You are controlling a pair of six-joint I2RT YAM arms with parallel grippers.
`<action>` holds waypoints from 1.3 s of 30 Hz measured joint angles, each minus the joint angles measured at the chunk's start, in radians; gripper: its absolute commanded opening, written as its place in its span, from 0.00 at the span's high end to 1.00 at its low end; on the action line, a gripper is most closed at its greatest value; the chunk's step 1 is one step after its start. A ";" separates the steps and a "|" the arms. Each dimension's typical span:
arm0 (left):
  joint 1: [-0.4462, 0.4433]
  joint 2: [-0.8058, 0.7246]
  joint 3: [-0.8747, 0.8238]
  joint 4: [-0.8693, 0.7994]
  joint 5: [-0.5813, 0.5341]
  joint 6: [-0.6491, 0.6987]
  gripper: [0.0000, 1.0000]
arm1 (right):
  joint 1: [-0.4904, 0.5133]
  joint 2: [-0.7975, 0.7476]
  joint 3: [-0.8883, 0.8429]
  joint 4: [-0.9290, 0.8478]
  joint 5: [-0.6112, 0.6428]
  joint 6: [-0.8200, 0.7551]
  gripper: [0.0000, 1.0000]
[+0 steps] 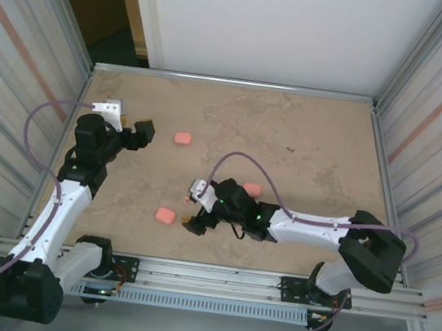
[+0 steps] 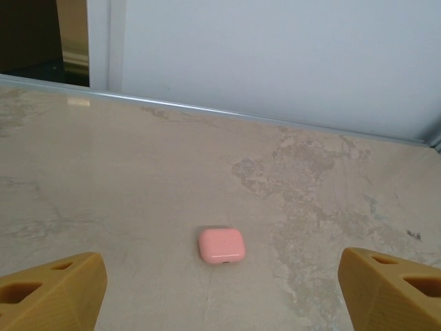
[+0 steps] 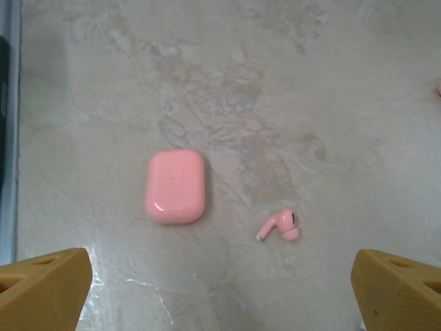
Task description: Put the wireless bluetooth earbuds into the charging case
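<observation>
So, 3 pink cases [image 1: 182,138] [image 1: 251,189] [image 1: 165,215], 1 earbud [image 3: 279,226] (near one), 2 claws [image 2: 222,279] [image 3: 220,279] spread.

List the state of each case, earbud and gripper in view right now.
far case: closed, lying flat on the table.
near case: closed, lying flat.
third case: on the table by the right arm, lid too small to judge.
earbud: loose on the table beside the near case, not touching it.
left gripper: open, empty.
right gripper: open, empty.
</observation>
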State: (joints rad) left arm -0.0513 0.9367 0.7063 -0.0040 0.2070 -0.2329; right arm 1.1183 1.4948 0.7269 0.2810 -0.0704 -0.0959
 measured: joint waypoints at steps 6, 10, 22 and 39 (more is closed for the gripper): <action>0.006 0.000 0.000 -0.001 -0.011 0.013 0.13 | 0.042 0.115 0.028 0.030 0.013 -0.065 0.10; 0.006 0.000 0.000 -0.005 -0.018 0.024 0.12 | 0.053 0.190 0.087 0.029 0.013 -0.087 0.12; 0.006 -0.023 -0.002 -0.024 -0.034 0.038 0.12 | 0.075 0.365 0.272 -0.048 0.013 -0.100 0.14; 0.006 -0.023 -0.018 -0.028 -0.036 0.039 0.12 | 0.079 0.463 0.375 -0.154 0.011 -0.097 0.21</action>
State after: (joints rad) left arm -0.0448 0.9138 0.6888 -0.0322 0.1707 -0.1944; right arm 1.1976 1.9575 1.1015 0.1272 -0.0597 -0.1925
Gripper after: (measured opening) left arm 0.877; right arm 0.800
